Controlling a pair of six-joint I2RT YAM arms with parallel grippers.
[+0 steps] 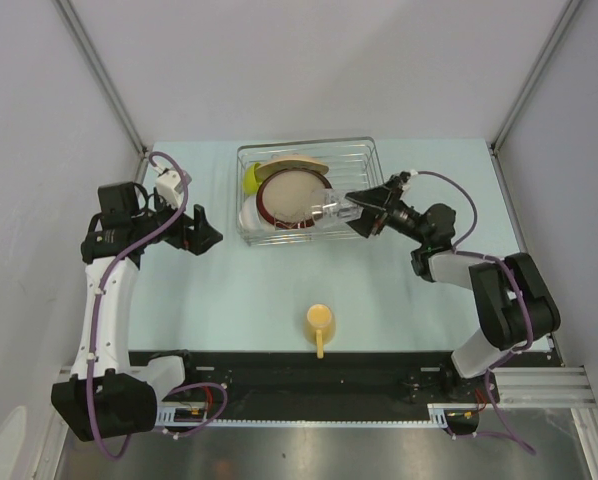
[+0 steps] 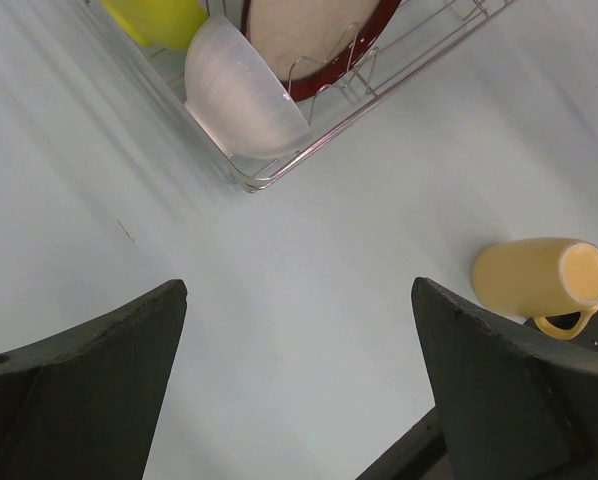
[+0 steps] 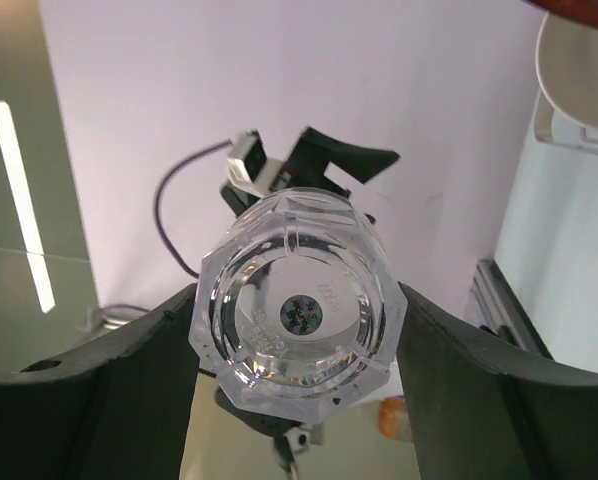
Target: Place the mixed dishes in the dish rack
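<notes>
right hand (image 1: 359,212) clamped on clear glass (image 1: 329,211), held sideways over dish rack (image 1: 369,160) at counter's (image 1: 229,290) far edge | left hand (image 1: 204,228) spread, empty, near left edge | racked: plate (image 1: 287,195); white bowl (image 1: 249,215); green bowl (image 1: 251,178) | left: glass, then mug (image 1: 320,322) by near edge

**Bright wire, clear glass, matt black fingers**

The rack (image 1: 357,160) is thin, polished metal wire. The glass (image 3: 297,315) is clear, faceted and glossy, and it catches highlights. The plate (image 1: 291,195) looks like glazed ceramic with a shiny rim. The white bowl (image 2: 244,95) is smooth and faintly translucent, like plastic. The green bowl (image 2: 154,15) is smooth with a sheen. The mug (image 2: 539,275) has a soft satin finish. The worktop (image 2: 309,300) is smooth and matt. The left tool (image 2: 299,290) and right tool (image 3: 297,305) have matt black fingers (image 2: 89,385).
</notes>
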